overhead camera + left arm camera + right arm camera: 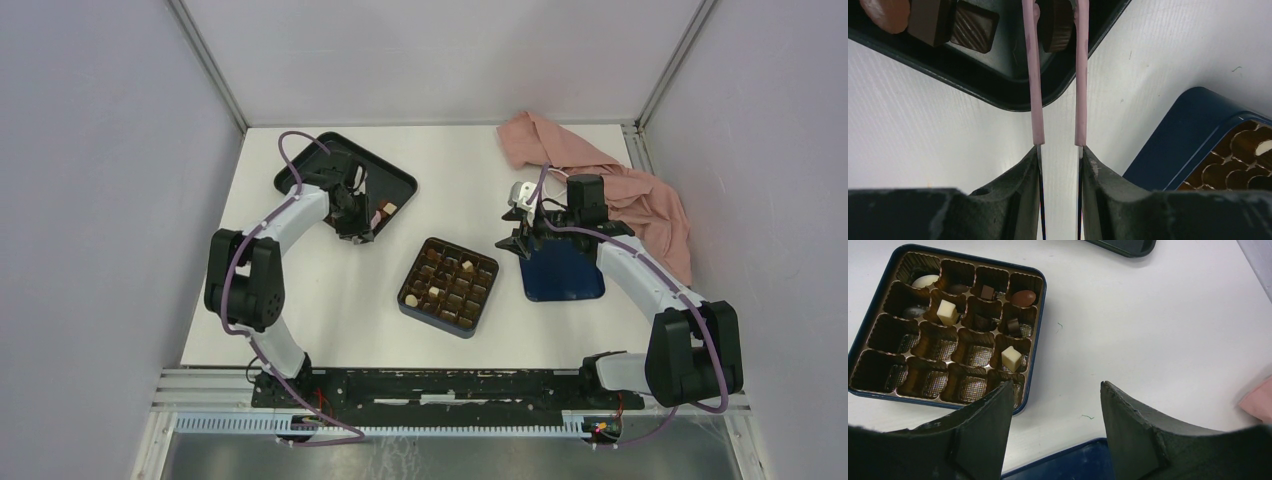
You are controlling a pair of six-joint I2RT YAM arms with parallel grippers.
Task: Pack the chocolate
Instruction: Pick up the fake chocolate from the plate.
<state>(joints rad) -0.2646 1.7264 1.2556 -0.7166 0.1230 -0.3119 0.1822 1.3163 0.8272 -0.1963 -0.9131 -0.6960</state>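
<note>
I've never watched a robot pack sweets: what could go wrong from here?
The round dark chocolate between the tips of the pink tongs in the left claw could slip out on the way. The ridged square piece lies close by in the black tray and might get knocked. Several cells of the blue box are already filled, so a piece could land on another.

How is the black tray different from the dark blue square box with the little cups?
The black rectangular tray is one open space; the dark blue square box has a grid of brown cups. The tray's chocolates lie loose together; the box's sit one per cup. Both hold chocolates on the white table.
</note>
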